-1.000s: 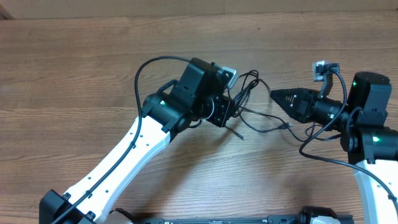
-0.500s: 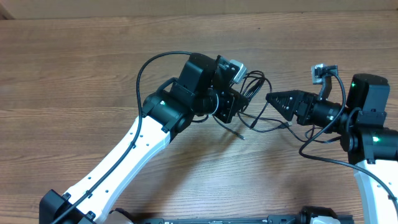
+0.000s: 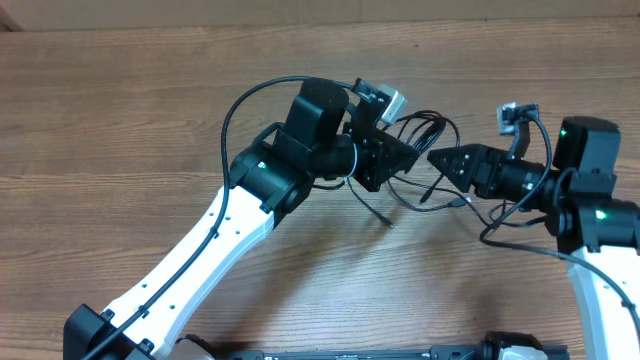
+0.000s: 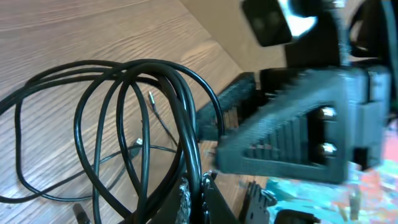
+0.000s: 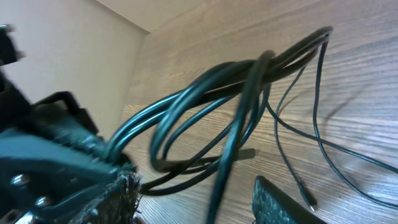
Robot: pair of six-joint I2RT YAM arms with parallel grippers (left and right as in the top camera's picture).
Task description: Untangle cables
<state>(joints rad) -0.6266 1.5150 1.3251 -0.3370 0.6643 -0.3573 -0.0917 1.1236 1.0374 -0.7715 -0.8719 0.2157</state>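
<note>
The cables [image 3: 432, 122] are thin black cords, looped in a bundle with loose ends trailing on the table to small plugs [image 3: 462, 202]. My left gripper [image 3: 398, 157] is shut on the bundle and holds it up off the wood. In the left wrist view the loops [image 4: 143, 112] fan out from the closed jaws [image 4: 198, 186]. My right gripper [image 3: 440, 160] points left, close to the left gripper, and is open. In the right wrist view one strand [image 5: 249, 81] runs down between its spread fingers [image 5: 193, 183] without being clamped.
The wooden table [image 3: 120, 120] stretches bare to the left and front. A thin cable end [image 3: 386, 218] lies below the left gripper. The right gripper's body [image 4: 292, 137] fills the right of the left wrist view, very close. Thicker arm cables arc over both arms.
My left gripper has moved right and up with the cable bundle, and the loops have spread. My right gripper has barely moved, and the two grippers are nearly tip to tip.
</note>
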